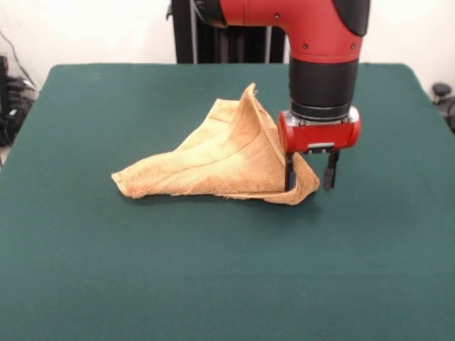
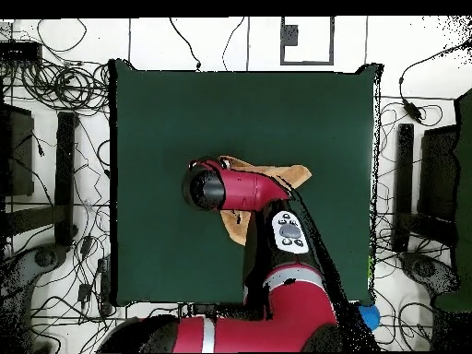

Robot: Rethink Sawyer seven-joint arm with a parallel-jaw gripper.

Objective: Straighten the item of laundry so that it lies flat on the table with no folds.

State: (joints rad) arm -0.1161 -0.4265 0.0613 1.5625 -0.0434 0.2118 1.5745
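The orange-tan towel (image 1: 213, 160) lies crumpled near the middle of the dark green table (image 1: 213, 277), folded over itself with a ridge that rises to a peak at its far side. My gripper (image 1: 310, 172) hangs at the towel's right end. It is open, with the towel's right corner between the fingers: one finger stands against the cloth's edge, the other over bare table. In the overhead view the arm hides the gripper and most of the towel (image 2: 279, 173), which shows on both sides of the arm on the table (image 2: 184, 120).
The black pedestal (image 1: 213, 39) stands behind the table's far edge. In the overhead view, cables (image 2: 64, 88) and dark equipment lie on the floor round the table, and a blue object (image 2: 369, 318) sits by the table's corner near the robot's base.
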